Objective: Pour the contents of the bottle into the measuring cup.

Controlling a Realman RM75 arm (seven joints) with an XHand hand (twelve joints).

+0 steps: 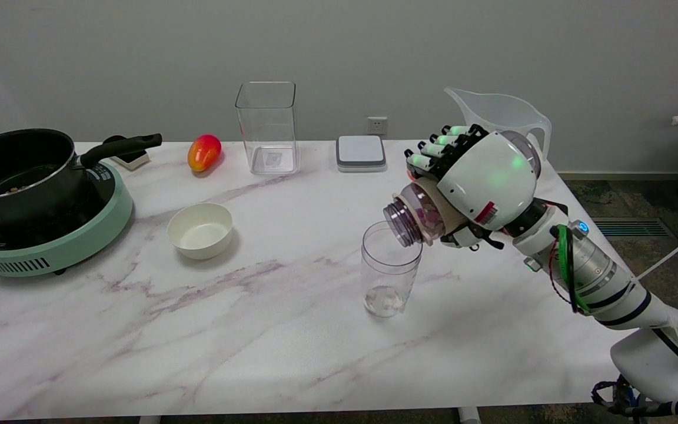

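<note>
Right hand, right of centre in the frame: fingers wrapped around a bottle, gripping it; bottle tipped steeply leftward, open threaded mouth angled down at the rim of the clear cup. Measuring cup, clear, upright on the desk, centre of frame, directly under the bottle mouth; whether the two touch cannot be told. A little clear matter shows at the cup's bottom. Plastic jug, translucent, behind the hand at upper right. Grey-and-white flat square device, far edge of the desk, centre. Tall clear square container, upper centre, left of that device. Mango, red and yellow, left of the container. White bowl, left of centre. Black pot with handle, on a green cooker, far left.
</note>
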